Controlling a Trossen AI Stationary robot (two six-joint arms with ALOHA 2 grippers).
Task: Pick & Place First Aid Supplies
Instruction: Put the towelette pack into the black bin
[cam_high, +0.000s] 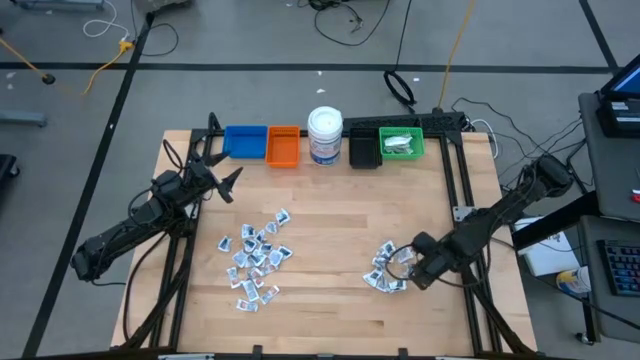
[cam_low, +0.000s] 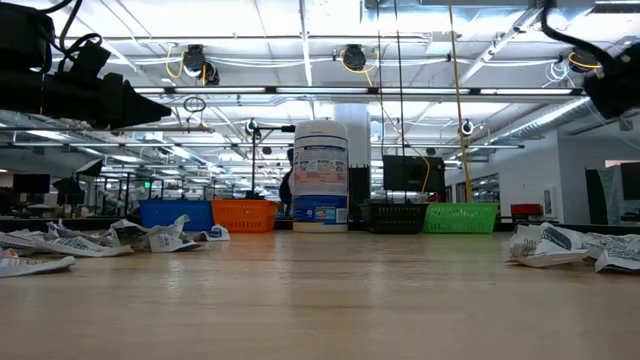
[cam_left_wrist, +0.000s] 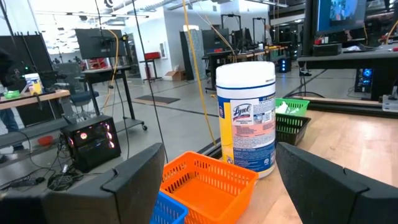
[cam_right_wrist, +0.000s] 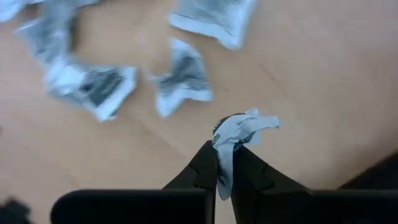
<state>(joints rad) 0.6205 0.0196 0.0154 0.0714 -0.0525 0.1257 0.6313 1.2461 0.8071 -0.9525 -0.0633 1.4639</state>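
Observation:
The first aid supplies are small white and silvery packets in two loose piles on the wooden table, one at the left middle (cam_high: 256, 258) and one at the right (cam_high: 385, 272). My right gripper (cam_right_wrist: 225, 163) points down over the right pile (cam_right_wrist: 99, 87), shut on one packet (cam_right_wrist: 239, 134). My left gripper (cam_high: 228, 185) waits open and level near the far left, facing the bins, with nothing between its fingers (cam_left_wrist: 134, 177). My right gripper pinches one crumpled packet by one of its ends (cam_right_wrist: 224, 152) between its two fingertips. The fingers come from above, pointing down. The packet is lifted clear of the table, and its free end sticks out beyond the fingertips.
Along the far edge stand a blue bin (cam_high: 245, 141), an orange bin (cam_high: 283, 146), a white jar with a blue label (cam_high: 325, 135), a black bin (cam_high: 364, 150) and a green bin (cam_high: 401, 144) with white packets inside. Bare wood lies between the two piles.

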